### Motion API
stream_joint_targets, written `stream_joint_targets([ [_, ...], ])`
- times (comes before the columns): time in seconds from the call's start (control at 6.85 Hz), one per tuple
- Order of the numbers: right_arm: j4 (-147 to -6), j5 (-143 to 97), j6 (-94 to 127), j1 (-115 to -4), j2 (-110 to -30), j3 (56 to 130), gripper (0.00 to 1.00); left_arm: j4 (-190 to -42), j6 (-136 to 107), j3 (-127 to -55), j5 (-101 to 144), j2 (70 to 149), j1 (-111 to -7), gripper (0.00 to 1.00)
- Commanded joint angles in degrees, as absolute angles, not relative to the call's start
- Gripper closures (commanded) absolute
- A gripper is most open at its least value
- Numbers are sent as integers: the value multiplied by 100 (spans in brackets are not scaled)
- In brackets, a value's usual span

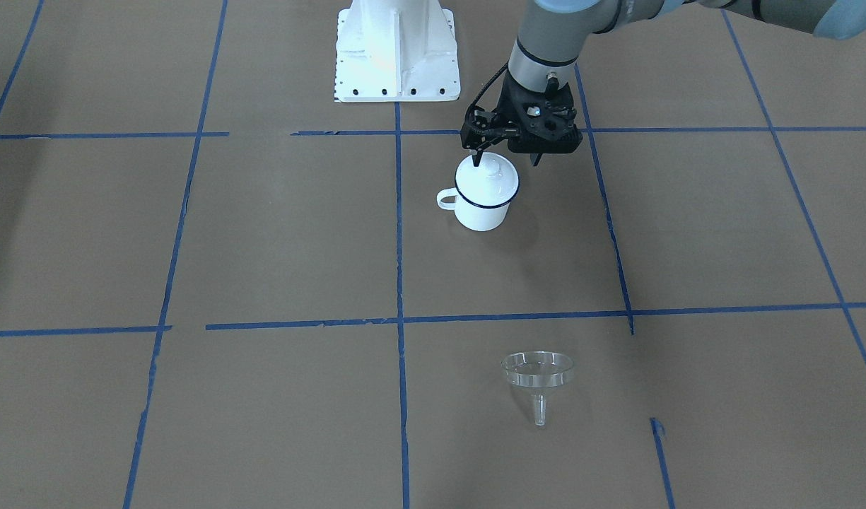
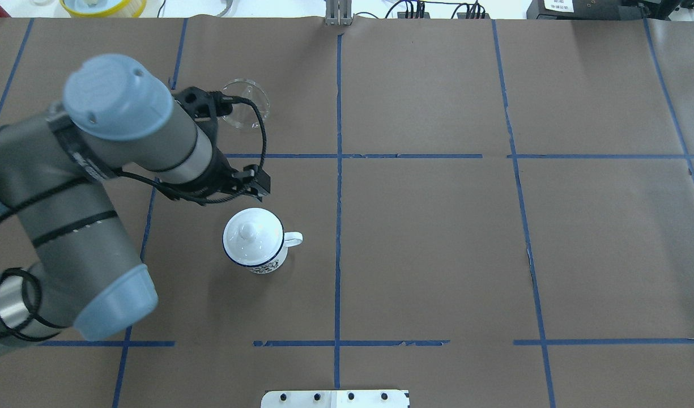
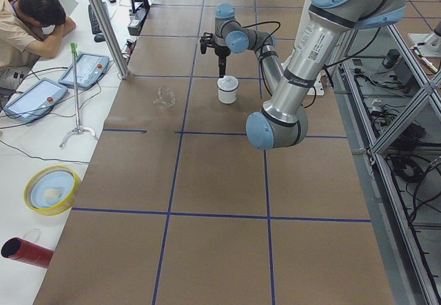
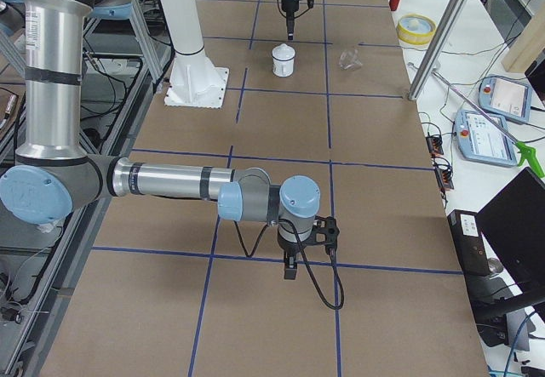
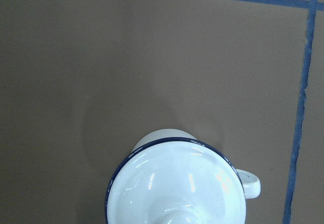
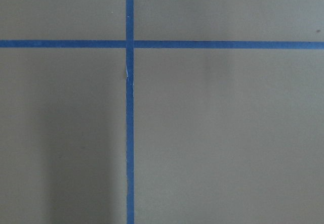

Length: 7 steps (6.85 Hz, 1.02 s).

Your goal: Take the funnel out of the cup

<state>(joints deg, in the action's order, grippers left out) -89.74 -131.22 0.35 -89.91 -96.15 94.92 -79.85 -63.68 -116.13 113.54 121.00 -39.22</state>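
The cup is a white enamel mug with a dark blue rim, standing upright with a white domed lid on it. It also shows in the overhead view and in the left wrist view. The clear funnel lies on the table far from the cup, not in it, and shows partly behind a cable in the overhead view. My left gripper hovers just above the lid, open and empty. My right gripper hangs over bare table far off; I cannot tell whether it is open or shut.
The white robot pedestal stands behind the cup. Blue tape lines cross the brown table. A yellow-rimmed dish and a red tube lie off the table's edge, where a person sits.
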Motion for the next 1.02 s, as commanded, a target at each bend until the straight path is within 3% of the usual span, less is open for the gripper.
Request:
stream_joint_targets([
  [0.0, -8974, -13122, 35, -8991, -9615, 9492, 0, -7963, -4432, -12127, 11617, 11412, -5092, 0],
  [0.29, -8974, -13122, 35, -8991, -9615, 9492, 0, -7963, -2338, -12024, 12163, 10481, -6619, 0],
  [0.58, -8974, -13122, 35, -8991, -9615, 9492, 0, -8024, -251, -10940, 13188, 9576, -8026, 0],
  [0.88, -8974, -13122, 35, -8991, -9615, 9492, 0, -7945, 1613, -9604, 13175, 9422, -8935, 0],
])
